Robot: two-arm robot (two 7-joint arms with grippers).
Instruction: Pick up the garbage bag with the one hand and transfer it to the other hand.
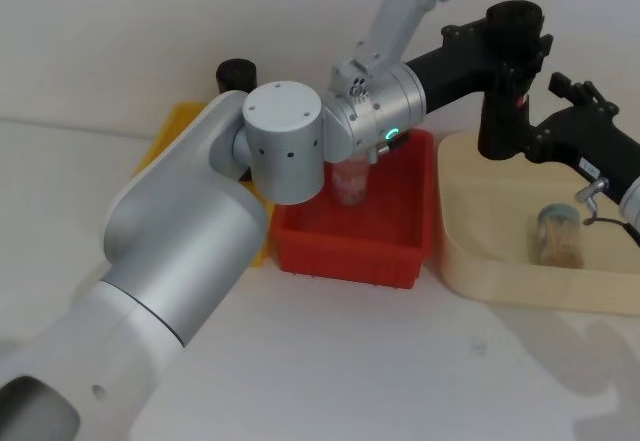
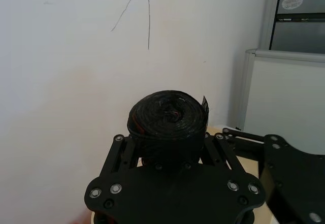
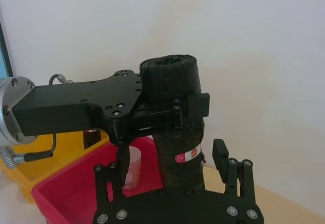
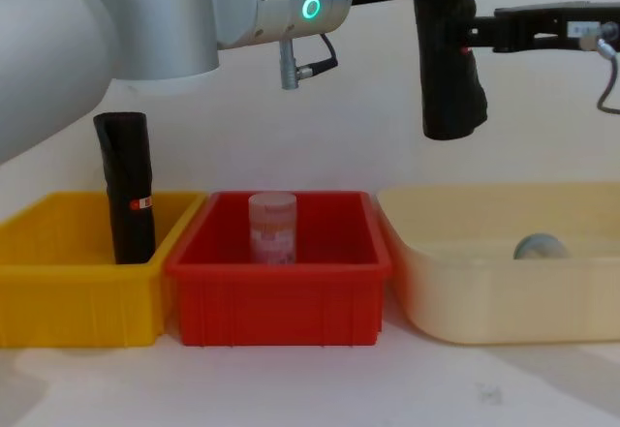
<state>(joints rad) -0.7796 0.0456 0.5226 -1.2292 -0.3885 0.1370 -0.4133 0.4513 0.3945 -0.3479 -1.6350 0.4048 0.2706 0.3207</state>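
Right wrist view: garbage bag (image 3: pixel 177 132) upright, clamped in left gripper (image 3: pixel 162 113), between right gripper's (image 3: pixel 172 183) spread fingers.

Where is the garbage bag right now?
The garbage bag hangs upright in the air, gripped by the left gripper, above the left part of the cream tray; the right gripper reaches its lower part.

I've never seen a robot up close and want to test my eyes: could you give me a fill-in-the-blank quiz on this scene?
The garbage bag is held in the air by the ___ gripper.
The bin holding the clear cup is ___.
The slimmer black roll stands in the ___ bin.
Missing: left; red; yellow.
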